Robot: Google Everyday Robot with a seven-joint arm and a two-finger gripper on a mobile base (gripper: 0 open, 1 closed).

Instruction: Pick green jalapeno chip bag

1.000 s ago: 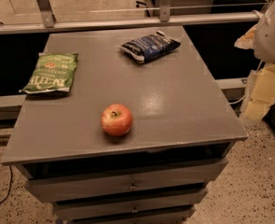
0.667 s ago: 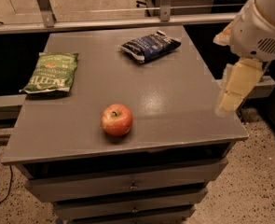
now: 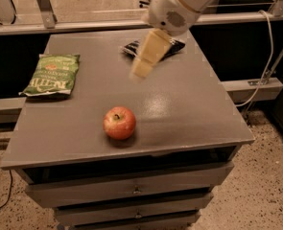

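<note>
The green jalapeno chip bag (image 3: 51,75) lies flat at the left edge of the grey table (image 3: 189,109), with white lettering facing up. My gripper (image 3: 146,61) hangs over the middle back of the table, well to the right of the green bag and above the table top. It holds nothing. The white arm (image 3: 179,6) reaches in from the upper right and partly covers a dark navy chip bag (image 3: 172,47).
A red apple (image 3: 119,122) sits near the table's front edge, in front of my gripper. The table has drawers (image 3: 131,188) below its top. A metal rail (image 3: 83,25) runs behind the table. A cable (image 3: 270,47) hangs at the right.
The arm has swung left from beyond the table's right edge to over the table's back middle, now in front of the navy bag. The bags and apple have not moved.
</note>
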